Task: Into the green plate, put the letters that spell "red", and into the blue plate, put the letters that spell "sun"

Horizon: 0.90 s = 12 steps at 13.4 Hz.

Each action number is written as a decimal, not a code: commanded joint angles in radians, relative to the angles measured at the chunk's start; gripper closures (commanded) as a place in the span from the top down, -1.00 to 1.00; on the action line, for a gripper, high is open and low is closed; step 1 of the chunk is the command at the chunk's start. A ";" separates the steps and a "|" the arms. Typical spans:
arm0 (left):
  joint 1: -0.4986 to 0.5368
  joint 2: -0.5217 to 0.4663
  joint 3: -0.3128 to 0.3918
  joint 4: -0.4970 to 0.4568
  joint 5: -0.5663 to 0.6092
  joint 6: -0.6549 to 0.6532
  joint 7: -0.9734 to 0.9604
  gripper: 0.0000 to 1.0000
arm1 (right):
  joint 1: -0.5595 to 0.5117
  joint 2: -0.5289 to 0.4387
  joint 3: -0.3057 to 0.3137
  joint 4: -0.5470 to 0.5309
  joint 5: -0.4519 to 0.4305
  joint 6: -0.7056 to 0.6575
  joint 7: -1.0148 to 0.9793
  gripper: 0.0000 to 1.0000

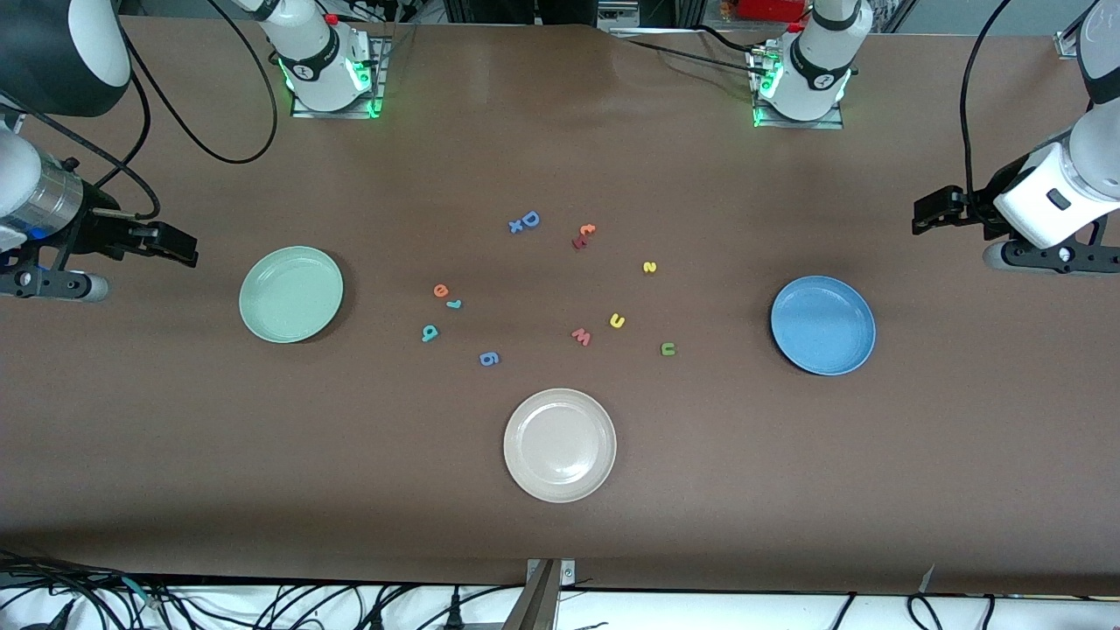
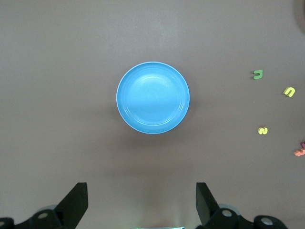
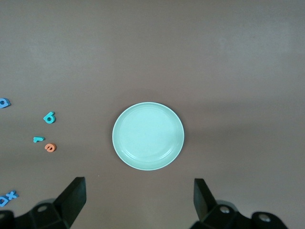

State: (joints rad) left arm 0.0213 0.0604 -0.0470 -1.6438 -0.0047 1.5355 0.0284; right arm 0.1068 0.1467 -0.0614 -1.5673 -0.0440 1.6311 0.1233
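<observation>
Both arms wait up high. The left gripper point(image 1: 919, 214) hangs near the blue plate point(image 1: 822, 325), fingers wide apart and holding nothing. The right gripper point(image 1: 188, 248) hangs near the green plate point(image 1: 290, 294), also wide apart and empty. On the brown table point(image 1: 787, 490) between the plates lie the little letters: orange "e" point(image 1: 440, 290), teal "r" point(image 1: 453, 304), teal "d" point(image 1: 429, 332), yellow "s" point(image 1: 649, 267), yellow "u" point(image 1: 617, 321) and what looks like a green "n" point(image 1: 668, 349).

White rounded arms, black end effectors, black cables, green-lit bases
</observation>
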 commanded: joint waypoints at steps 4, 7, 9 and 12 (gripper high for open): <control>-0.006 -0.001 0.001 0.001 -0.006 -0.003 -0.008 1.00 | -0.001 -0.001 0.002 0.007 0.015 -0.010 0.013 1.00; -0.007 -0.001 0.001 0.001 -0.006 -0.003 -0.030 1.00 | -0.001 -0.001 0.002 0.007 0.015 -0.010 0.013 1.00; -0.009 -0.001 0.001 0.001 -0.006 -0.003 -0.030 1.00 | -0.001 -0.001 0.002 0.007 0.015 -0.010 0.013 1.00; -0.009 -0.001 0.001 0.001 -0.006 -0.003 -0.030 1.00 | -0.001 -0.001 0.002 0.006 0.015 -0.010 0.013 1.00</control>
State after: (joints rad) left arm 0.0167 0.0615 -0.0471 -1.6438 -0.0047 1.5355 0.0085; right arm 0.1068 0.1467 -0.0614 -1.5673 -0.0440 1.6311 0.1233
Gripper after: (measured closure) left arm 0.000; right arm 0.000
